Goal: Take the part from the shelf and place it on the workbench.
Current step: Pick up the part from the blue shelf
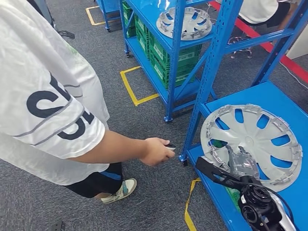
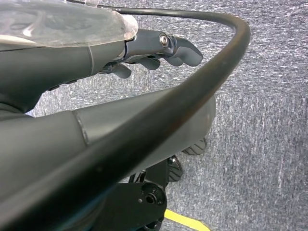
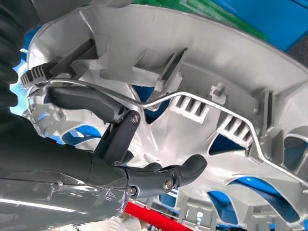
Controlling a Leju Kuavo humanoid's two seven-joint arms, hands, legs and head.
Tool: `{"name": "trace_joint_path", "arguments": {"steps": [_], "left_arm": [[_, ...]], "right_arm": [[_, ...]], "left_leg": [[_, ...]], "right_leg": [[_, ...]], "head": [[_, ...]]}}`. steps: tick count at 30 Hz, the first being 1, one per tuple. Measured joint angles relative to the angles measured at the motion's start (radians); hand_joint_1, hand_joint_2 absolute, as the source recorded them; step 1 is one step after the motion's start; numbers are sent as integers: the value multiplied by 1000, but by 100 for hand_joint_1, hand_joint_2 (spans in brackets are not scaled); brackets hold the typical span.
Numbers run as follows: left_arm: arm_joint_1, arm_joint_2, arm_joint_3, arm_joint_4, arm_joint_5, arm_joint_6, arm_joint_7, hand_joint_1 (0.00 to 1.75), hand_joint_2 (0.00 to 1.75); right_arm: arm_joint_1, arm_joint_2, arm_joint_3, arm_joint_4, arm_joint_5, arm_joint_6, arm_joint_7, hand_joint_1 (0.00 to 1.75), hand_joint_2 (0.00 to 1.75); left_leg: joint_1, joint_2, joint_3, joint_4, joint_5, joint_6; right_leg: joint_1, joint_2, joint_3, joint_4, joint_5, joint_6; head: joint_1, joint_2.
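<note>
One right robot hand is open at the hubcap, fingers half-hidden

I see big dark letters on the person's white T-shirt at near left, cut off and folded; I can't read a word. Nothing else legible.

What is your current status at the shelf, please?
Right hand open at the hubcap rim on the blue shelf. Left hand empty, over the carpet. Person's hand close by the shelf post.
</note>
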Motion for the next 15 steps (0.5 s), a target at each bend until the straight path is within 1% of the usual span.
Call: {"name": "trace_joint_path", "arguments": {"steps": [5, 6, 7, 8, 10, 11, 12, 13, 15], "left_arm": [[0, 0, 0, 0, 2, 0, 2, 0, 0], [0, 0, 0, 0, 3, -1, 2, 0, 0], [0, 0, 0, 0, 4, -1, 2, 0, 0], [0, 0, 0, 0, 5, -1, 2, 0, 0], [0, 0, 0, 0, 6, -2, 2, 0, 0], [0, 0, 0, 0, 6, -3, 2, 0, 0], [0, 0, 0, 0, 6, -3, 2, 0, 0], [0, 0, 0, 0, 5, -4, 2, 0, 0], [0, 0, 0, 0, 4, -6, 1, 0, 0]], "right_arm": [[2, 0, -5, -27, 2, 20, 0, 8, 175], [2, 0, -5, -32, 2, 22, 0, 11, 175], [2, 0, -5, -37, 1, 24, 0, 22, 175], [2, 0, -4, -41, -1, 24, 0, 39, 175], [1, 0, -3, -48, -5, 25, 0, 113, 175], [1, 0, -3, -50, -4, 24, 0, 144, 175], [1, 0, -3, -51, -4, 24, 0, 168, 175], [1, 0, -3, -52, -2, 23, 0, 174, 175], [1, 0, -2, -53, -1, 22, 0, 175, 175]], "left_leg": [[0, 0, 0, 0, 0, 0], [0, 0, 0, 0, 0, 0], [0, 0, 0, 0, 0, 0], [0, 0, 0, 0, 0, 0], [0, 0, 0, 0, 0, 0], [0, 0, 0, 0, 0, 0], [0, 0, 0, 0, 0, 0], [0, 0, 0, 0, 0, 0], [0, 0, 0, 0, 0, 0]], "right_leg": [[0, 0, 0, 0, 0, 0], [0, 0, 0, 0, 0, 0], [0, 0, 0, 0, 0, 0], [0, 0, 0, 0, 0, 0], [0, 0, 1, 0, 0, 0], [0, 0, 1, 0, 0, 0], [0, 0, 1, 0, 0, 0], [0, 0, 1, 0, 0, 0], [0, 0, 1, 0, 0, 0]], "head": [[0, 0], [0, 0], [0, 0], [0, 0], [0, 0], [0, 0], [0, 0], [0, 0], [0, 0]]}}
